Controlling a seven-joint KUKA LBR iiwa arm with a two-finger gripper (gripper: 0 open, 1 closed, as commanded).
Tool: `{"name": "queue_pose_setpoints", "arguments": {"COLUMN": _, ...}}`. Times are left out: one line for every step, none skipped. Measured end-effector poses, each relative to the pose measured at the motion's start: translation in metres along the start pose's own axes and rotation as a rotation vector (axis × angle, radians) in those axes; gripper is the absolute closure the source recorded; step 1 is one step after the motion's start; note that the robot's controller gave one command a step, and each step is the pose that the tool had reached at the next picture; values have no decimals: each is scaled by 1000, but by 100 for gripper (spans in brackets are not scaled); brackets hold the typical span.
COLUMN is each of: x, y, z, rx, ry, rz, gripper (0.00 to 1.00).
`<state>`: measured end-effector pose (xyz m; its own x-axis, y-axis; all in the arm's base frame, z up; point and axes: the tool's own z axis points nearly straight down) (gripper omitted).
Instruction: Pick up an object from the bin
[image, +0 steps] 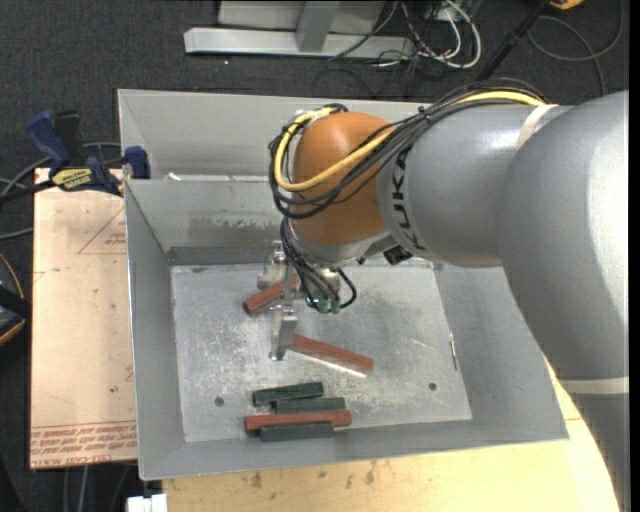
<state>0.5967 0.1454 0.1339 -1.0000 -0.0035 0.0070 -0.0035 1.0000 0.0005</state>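
The grey arm (500, 180) reaches in from the right over the grey metal bin (150, 330); its wrist carries a rounded orange cover (335, 175) looped with black and yellow cables (284, 165); below that cover the pincer (280, 305) hangs low over the back left part of the bin floor, close to the rear wall.

The pincer stands apart; its two metal fingers (284, 335) show separately, one toward the rear wall and one toward the front; in the gap between them lies the right end of a short reddish-brown bar (263, 298), flat on the floor and angled slightly; whether either finger touches that bar I cannot tell, and the bar does not look lifted.

Just beside the front finger, to its right, lies a longer reddish-brown bar (330, 353), flat and slanting down toward the right; its left end is near the fingertip, though contact cannot be made out.

Nearer the front wall, well apart from the pincer, four more bars lie close together and roughly parallel: two dark green bars (288, 395) at the back, a red-brown bar (300, 417) in the middle, and a third dark green bar (297, 431) at the front, the last two touching along their length.
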Motion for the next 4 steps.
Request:
{"name": "queue_pose_setpoints", "arguments": {"x": -2, "y": 0, "z": -5, "rx": -1, "ry": -7, "rz": 2, "gripper": 0}}
{"name": "queue_pose_setpoints", "arguments": {"x": -54, "y": -40, "z": 57, "rx": -6, "ry": -27, "rz": 106, "gripper": 100}}
{"name": "queue_pose_setpoints", "arguments": {"x": -54, "y": -40, "z": 57, "rx": -6, "ry": -26, "rz": 106, "gripper": 100}}
{"name": "queue_pose_setpoints", "arguments": {"x": -49, "y": -57, "z": -95, "rx": -1, "ry": -14, "rz": 67, "gripper": 100}}
